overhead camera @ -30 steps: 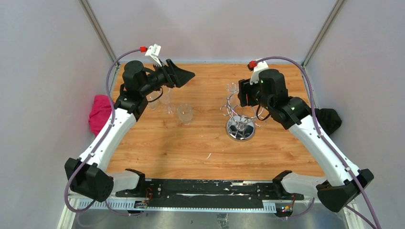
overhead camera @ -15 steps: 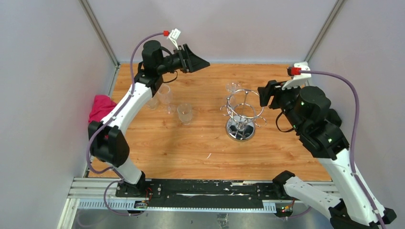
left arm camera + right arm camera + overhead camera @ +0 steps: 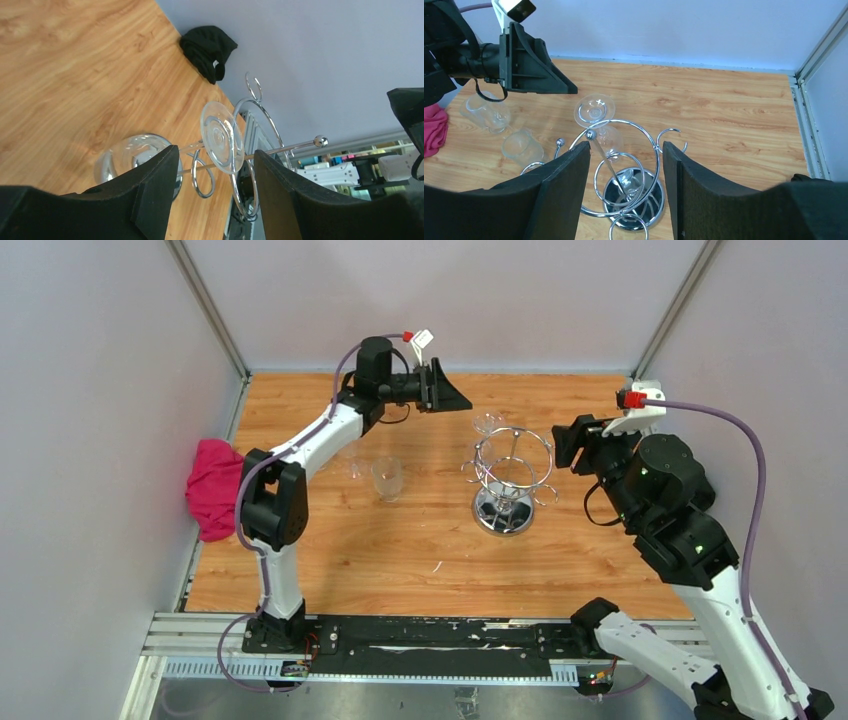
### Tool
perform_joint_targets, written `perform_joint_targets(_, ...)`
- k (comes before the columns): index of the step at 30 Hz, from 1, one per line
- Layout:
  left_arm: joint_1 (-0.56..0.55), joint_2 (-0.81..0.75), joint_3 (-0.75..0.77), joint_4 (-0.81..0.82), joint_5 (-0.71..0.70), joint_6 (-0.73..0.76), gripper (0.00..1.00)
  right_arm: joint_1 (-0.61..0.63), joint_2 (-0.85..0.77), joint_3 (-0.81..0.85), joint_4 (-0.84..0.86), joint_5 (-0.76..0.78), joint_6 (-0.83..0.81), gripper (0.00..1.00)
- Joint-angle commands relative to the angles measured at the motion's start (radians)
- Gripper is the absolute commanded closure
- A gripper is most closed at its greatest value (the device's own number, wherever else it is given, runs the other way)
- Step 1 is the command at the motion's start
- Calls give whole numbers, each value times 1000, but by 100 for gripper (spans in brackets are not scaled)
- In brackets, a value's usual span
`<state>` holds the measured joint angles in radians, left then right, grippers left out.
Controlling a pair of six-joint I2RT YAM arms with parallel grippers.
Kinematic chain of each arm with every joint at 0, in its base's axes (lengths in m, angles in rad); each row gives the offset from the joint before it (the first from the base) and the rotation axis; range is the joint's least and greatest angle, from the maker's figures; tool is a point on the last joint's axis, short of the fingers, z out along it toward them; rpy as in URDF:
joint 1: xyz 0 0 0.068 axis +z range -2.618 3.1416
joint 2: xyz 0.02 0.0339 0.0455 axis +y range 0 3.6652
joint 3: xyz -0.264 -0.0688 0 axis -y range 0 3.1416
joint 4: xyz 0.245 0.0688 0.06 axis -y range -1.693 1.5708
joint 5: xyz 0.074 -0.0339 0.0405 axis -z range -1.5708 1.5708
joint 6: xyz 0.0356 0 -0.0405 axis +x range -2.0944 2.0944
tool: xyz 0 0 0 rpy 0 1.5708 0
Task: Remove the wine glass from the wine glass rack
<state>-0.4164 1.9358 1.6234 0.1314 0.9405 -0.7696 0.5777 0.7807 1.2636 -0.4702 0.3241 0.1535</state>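
Wooden table (image 3: 420, 550) first: toward 3 o'clock of its centre, wine glass rack (image 3: 510, 480), upright on mirrored base. At 9 o'clock edge, pink cloth (image 3: 212, 485), irrelevant. Next, right gripper (image 3: 625, 145) at 3 o'clock of rack, apart from it, fingers spread, nothing held, looking down on ring and central rod. Likewise left gripper (image 3: 215, 150) at 10 o'clock of rack, near but not touching, spread wide and empty. Smaller: tumbler (image 3: 387, 478) at 9 o'clock of rack, well apart; mind the left forearm above it. Then wine glass (image 3: 487, 423), hanging bowl-down at 11 o'clock of ring, foot (image 3: 221, 137) above the wire, stem (image 3: 189, 148) seemingly through a curled hook. Reads as approach, grasp not yet made. In left wrist view, foot framed between the fingers, so roughly lined up. Suggest easing left in toward 4 o'clock and closing on stem just under foot, not on disc edge. Light squeeze only: clear glass, slick, likely to swivel. Then lift a touch to unload hook and draw out toward 11 o'clock through the curl opening, no twisting. Probably a light rack, so pin ring or rod with right before pulling, else risk of tipping. Watch for curl snagging foot.
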Motion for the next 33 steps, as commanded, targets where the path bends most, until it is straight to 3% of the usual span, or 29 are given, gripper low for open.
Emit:
perform_joint_targets(1, -27, 20, 42, 14, 44, 6, 38, 13, -15, -12, 15, 29, 7, 40)
perform_joint_targets(16, -89, 118, 69, 13, 44, 6, 38, 13, -36, -27, 22, 38, 0, 42)
perform_joint_targets(29, -98, 136, 113, 13, 32, -13, 47, 12, -45, -47, 33, 49, 1, 47)
perform_joint_targets(33, -98, 141, 121, 14, 33, -20, 60, 13, -53, -50, 38, 59, -2, 48)
